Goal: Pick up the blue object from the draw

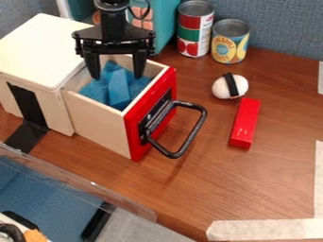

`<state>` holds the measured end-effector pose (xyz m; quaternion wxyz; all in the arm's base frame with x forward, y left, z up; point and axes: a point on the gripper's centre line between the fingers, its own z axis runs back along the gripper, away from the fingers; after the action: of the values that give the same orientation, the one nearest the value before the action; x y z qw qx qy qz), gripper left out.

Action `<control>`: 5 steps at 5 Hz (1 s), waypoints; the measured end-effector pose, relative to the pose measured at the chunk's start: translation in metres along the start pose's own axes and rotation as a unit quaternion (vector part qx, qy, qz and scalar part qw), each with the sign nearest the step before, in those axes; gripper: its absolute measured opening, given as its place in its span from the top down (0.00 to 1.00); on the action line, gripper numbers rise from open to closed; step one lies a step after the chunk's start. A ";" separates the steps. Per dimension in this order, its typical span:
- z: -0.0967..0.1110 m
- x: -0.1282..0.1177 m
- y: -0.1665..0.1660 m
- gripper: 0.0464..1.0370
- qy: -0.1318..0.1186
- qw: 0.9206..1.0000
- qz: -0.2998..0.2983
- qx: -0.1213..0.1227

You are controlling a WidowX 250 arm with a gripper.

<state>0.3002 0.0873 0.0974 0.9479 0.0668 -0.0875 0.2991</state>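
One end effector [117,77], fingers apart, hung at 11 o'clock in the view above one blue object [118,89] inside one drawer [101,124]. Two cans [229,42] stood at one o'clock, one red block [245,124] at three.

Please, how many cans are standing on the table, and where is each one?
2. One taller can stands at the back, near the grey-blue divider; the shorter can with a yellow label stands just right of it in the picture.

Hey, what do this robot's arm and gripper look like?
The arm is matte black, with a thin dark cable looping beside it. The gripper is black too: a wide, angular crossbar carrying two chunky fingers that taper towards their tips.
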 end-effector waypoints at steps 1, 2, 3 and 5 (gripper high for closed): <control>-0.001 0.000 0.001 0.04 -0.002 1.000 0.006 -0.002; -0.007 0.000 0.002 0.04 0.007 1.000 0.020 -0.003; -0.012 -0.005 0.004 0.04 0.033 0.999 0.042 -0.013; -0.026 -0.012 0.011 0.04 0.089 0.991 0.087 -0.041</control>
<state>0.2874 0.0940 0.0704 0.9244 -0.0073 -0.0203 0.3809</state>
